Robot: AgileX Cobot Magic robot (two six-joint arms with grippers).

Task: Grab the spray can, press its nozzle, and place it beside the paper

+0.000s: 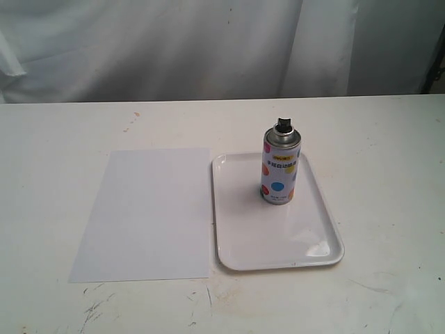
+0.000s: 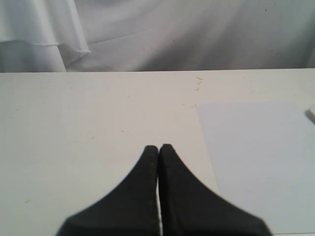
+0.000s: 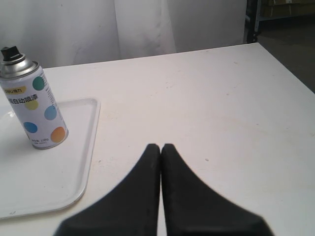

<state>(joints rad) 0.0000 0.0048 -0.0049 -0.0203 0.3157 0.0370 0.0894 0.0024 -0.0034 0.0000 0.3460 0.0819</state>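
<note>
1. The left gripper (image 2: pixel 158 146) has its black fingers pressed together on nothing. It hangs over bare table (image 1: pixel 389 153), beyond the edge of the paper (image 1: pixel 146 212) that is farthest from the tray (image 1: pixel 327 236).
2. The right gripper (image 3: pixel 161 146) is likewise closed and empty. It sits over the table off the tray's opposite long side, apart from its rim.
3. The paper lies flat just beside the tray, its long edge running along the tray's rim.
4. The spray can (image 1: pixel 279 170) stands upright on the tray, in the half farther from the exterior camera and clear of the rims. No gripper touches it.
5. The nozzle (image 1: pixel 284 125) sits atop the can's silver dome.
6. A white curtain (image 1: pixel 174 49) hangs beyond the tray, behind the table's far edge.
</note>
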